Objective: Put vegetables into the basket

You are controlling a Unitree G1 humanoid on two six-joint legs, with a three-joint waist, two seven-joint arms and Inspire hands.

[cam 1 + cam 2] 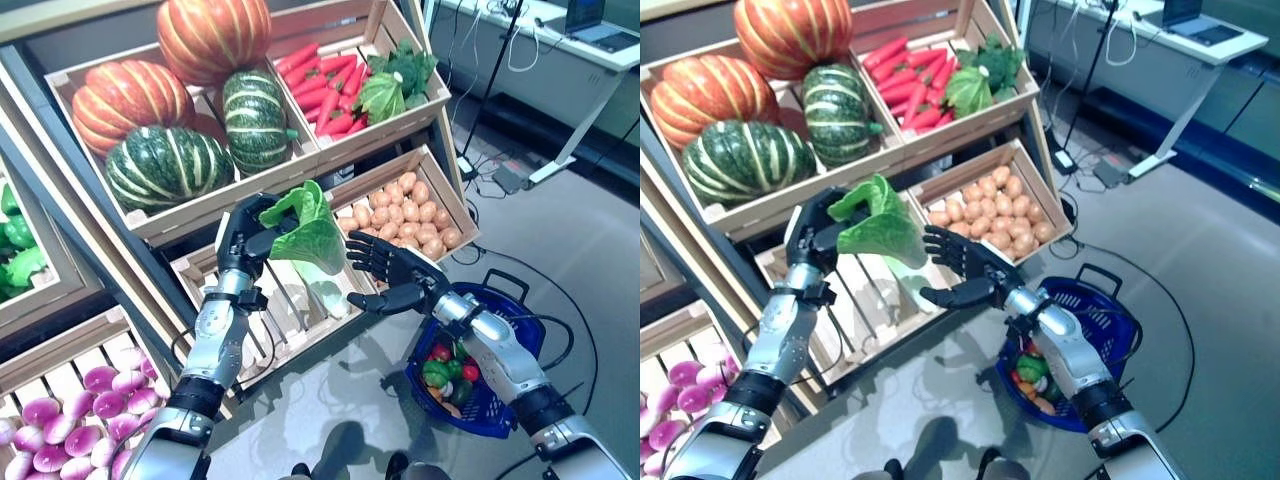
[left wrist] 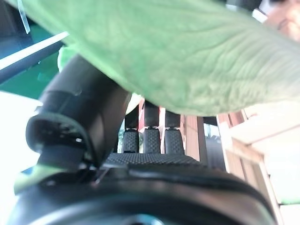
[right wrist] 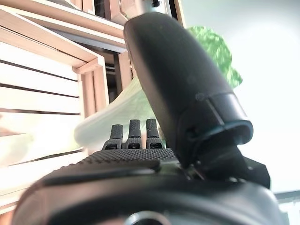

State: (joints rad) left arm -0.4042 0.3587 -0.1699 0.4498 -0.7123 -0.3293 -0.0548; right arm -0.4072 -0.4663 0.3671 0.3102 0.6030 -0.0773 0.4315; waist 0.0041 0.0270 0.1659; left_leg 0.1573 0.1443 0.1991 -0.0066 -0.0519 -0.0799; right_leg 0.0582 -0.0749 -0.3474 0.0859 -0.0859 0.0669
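Observation:
My left hand (image 1: 247,236) is shut on a leafy green cabbage (image 1: 305,232) and holds it up in front of the stand's middle crate. The leaf (image 2: 187,51) also shows in the left wrist view, above the curled fingers (image 2: 152,140). My right hand (image 1: 392,272) is open with fingers spread, just right of the cabbage's pale stem (image 1: 330,295). The cabbage also shows past it in the right wrist view (image 3: 131,108). The blue basket (image 1: 520,340) stands on the floor at the lower right, below my right forearm, with red and green vegetables (image 1: 445,372) in it.
The wooden vegetable stand (image 1: 330,150) with tilted crates rises straight ahead and to the left. A white desk (image 1: 560,60) with cables on the floor stands at the far right. Grey floor lies around the basket.

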